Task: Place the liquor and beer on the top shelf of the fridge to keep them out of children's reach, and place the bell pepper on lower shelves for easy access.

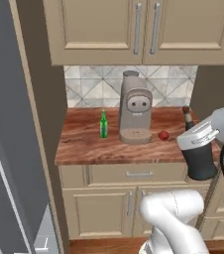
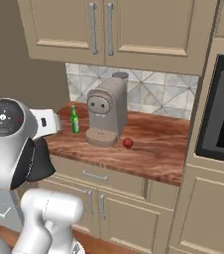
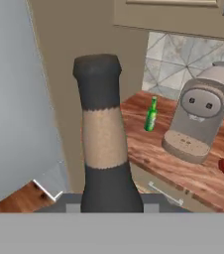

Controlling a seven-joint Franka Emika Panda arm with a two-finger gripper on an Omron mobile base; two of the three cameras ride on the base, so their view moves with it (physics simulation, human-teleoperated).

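The fingers were closed on the liquor [image 3: 103,144], a squat black glass bottle with a narrow neck and a brownish band below its dark stopper, whose neck rose close up the middle of the hand view. In the left base view the same bottle [image 1: 199,149] hung upright in the arm's grasp just off the right front corner of the table [image 1: 99,151], a reddish wood-grain counter. Kept upright and clear of the table, it looked ready to be carried towards the fridge [image 1: 7,149], the tall grey appliance at the left, whose top shelf was out of sight.

The beer [image 1: 103,124], a slim bright green glass bottle, stood upright near the table's left edge, just beside a beige coffee machine [image 1: 135,111] at the middle. The bell pepper [image 1: 163,135], small, round and glossy red, lay right of that machine. Both apparently awaited their turn.
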